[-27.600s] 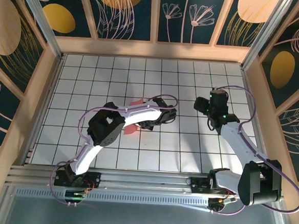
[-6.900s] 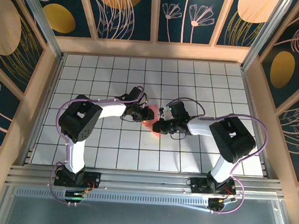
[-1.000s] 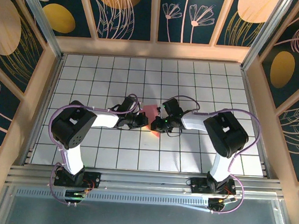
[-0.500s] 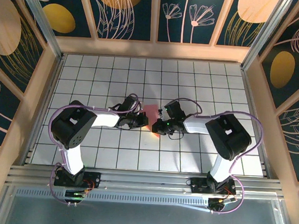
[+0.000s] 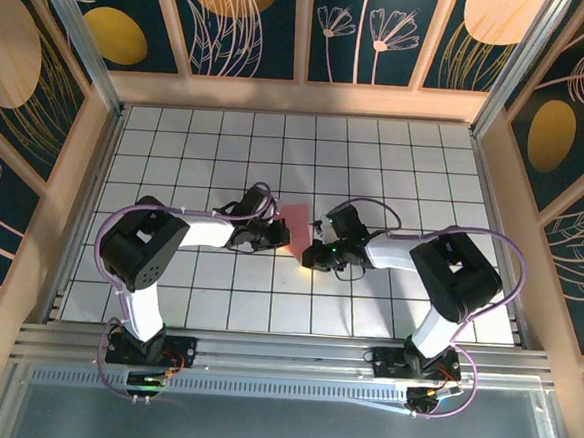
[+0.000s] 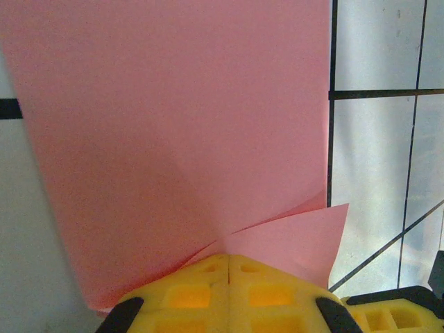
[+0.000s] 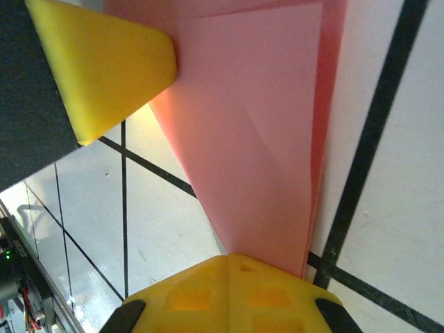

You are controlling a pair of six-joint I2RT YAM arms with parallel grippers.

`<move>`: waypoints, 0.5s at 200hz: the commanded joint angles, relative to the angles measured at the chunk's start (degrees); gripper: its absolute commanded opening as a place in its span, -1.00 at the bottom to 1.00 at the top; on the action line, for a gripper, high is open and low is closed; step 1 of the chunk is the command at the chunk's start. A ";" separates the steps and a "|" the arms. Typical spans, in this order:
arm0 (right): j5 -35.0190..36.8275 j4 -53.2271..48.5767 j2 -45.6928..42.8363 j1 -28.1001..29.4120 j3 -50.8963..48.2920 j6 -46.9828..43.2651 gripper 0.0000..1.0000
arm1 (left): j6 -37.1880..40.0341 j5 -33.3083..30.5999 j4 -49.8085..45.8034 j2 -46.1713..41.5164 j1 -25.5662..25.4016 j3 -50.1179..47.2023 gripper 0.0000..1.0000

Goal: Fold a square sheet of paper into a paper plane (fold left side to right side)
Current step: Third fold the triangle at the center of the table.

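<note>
Square sheet of paper (image 5: 296,222) lies on the grid table (image 5: 176,151) just left of the top view's centre, in the narrow gap between the two claws. It is already partly folded. Its long axis runs from upper left to lower right in that view, slightly tilted against the grid lines.

The left gripper (image 5: 280,240) sits at the paper's lower left edge. The right gripper (image 5: 313,253) sits at its lower right end, so the paper lies above and between them, touching both tips.

In the left wrist view the pink sheet fills the upper left and centre of the frame. A loose flap (image 6: 295,236) lifts away toward the lower right, starting from the closed left gripper (image 6: 227,258) at the bottom edge.

In the right wrist view the paper (image 7: 257,139) narrows down the frame to the right gripper (image 7: 229,258). The other arm's yellow finger (image 7: 104,62) rests at its upper left border.

Both claws are fully closed with no gap between the pads. Whether either pinches a layer or merely presses on it I cannot tell.

For a left-to-right fold, the left claw looks the nearer to the side that must travel. The right claw looks placed to pin the square sheet of paper at the far end.
</note>
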 commanded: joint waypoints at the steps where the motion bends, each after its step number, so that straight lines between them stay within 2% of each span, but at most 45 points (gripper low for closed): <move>1: 1.54 -9.47 -0.48 -0.36 -3.14 -1.23 -1.00 | 1.46 -6.05 -6.27 2.69 0.42 -0.44 -1.00; 64: 0.80 -11.14 -3.34 -1.85 -4.94 -1.86 -1.00 | 1.82 -6.12 -6.43 2.63 0.42 -0.16 -1.00; 100: 0.18 -15.02 -7.59 -3.00 -1.55 -2.92 -1.00 | 2.18 -6.03 -6.29 2.31 0.43 -0.17 -1.00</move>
